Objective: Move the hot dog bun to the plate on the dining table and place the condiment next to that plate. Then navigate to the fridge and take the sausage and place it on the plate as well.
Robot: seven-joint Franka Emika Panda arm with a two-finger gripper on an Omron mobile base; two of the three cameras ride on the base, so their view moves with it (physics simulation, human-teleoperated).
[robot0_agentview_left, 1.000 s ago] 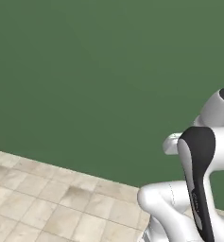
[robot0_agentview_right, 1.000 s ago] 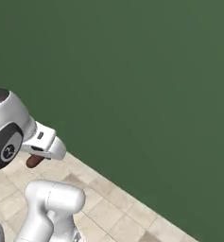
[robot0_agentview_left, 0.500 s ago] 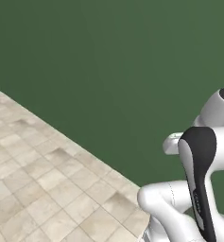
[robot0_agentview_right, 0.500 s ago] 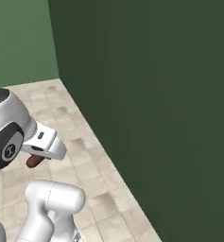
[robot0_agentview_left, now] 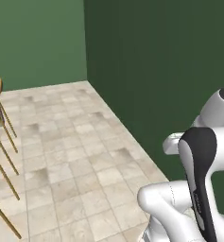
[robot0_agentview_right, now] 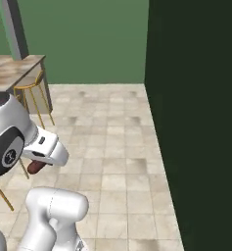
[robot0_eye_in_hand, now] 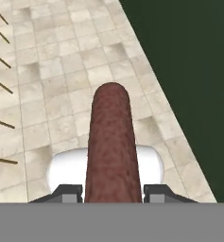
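The pincer [robot0_eye_in_hand: 112, 191] pinches the short dark reddish-brown sausage [robot0_eye_in_hand: 112, 142] — its long axis running straight out toward twelve o'clock in the hand view — while the beige-brown marbled dining surface [robot0_agentview_right: 14, 67] lies at ten o'clock, well apart.

Both base views look forward and down from behind the arm, left and right, sharing the tiled floor [robot0_agentview_left: 71, 156] and the dark green wall corner [robot0_agentview_right: 148, 44]. The hand view looks close along the sausage [robot0_eye_in_hand: 111, 146] at that same floor and wall.
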